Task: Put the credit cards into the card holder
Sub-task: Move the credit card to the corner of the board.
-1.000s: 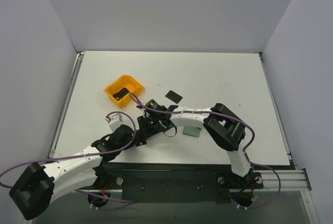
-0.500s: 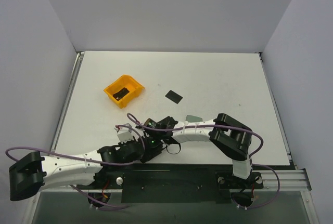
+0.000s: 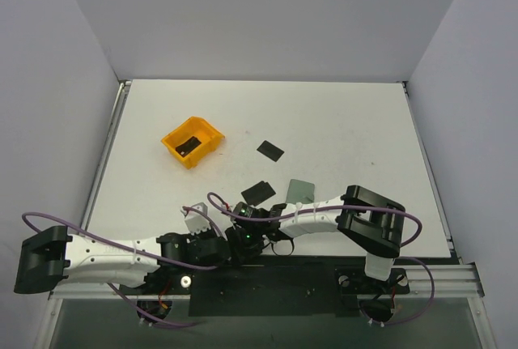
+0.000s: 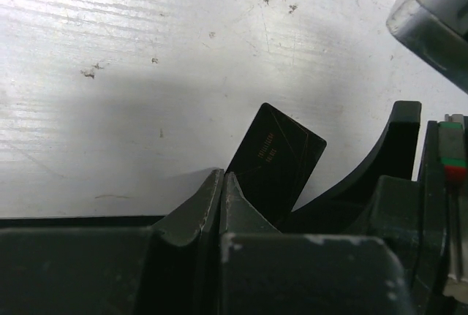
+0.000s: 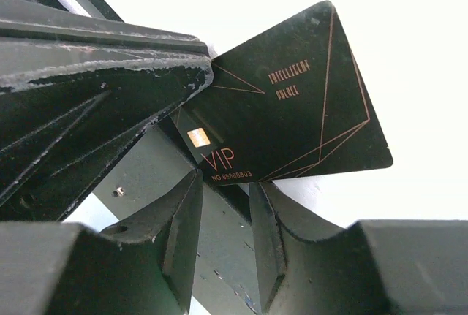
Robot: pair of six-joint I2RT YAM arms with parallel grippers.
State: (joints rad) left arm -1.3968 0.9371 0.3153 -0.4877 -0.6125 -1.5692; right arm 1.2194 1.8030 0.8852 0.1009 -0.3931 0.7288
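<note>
A scuffed white table [image 3: 340,122] is enclosed by 3 pale walls [image 3: 267,17]; 1 card [image 4: 281,158] is clamped in the left gripper [image 4: 221,176], the right gripper [image 5: 225,181] parted.

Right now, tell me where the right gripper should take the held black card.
Best grip the card by its free end, jaws on its flat faces, coming from opposite the left gripper, which pinches only one end and leaves the rest jutting clear.

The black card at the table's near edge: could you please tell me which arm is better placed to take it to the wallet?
Probably the left: the left fingers are shut on the card, while the right fingers stand apart at its edge. The wallet lies just beyond both.
</note>
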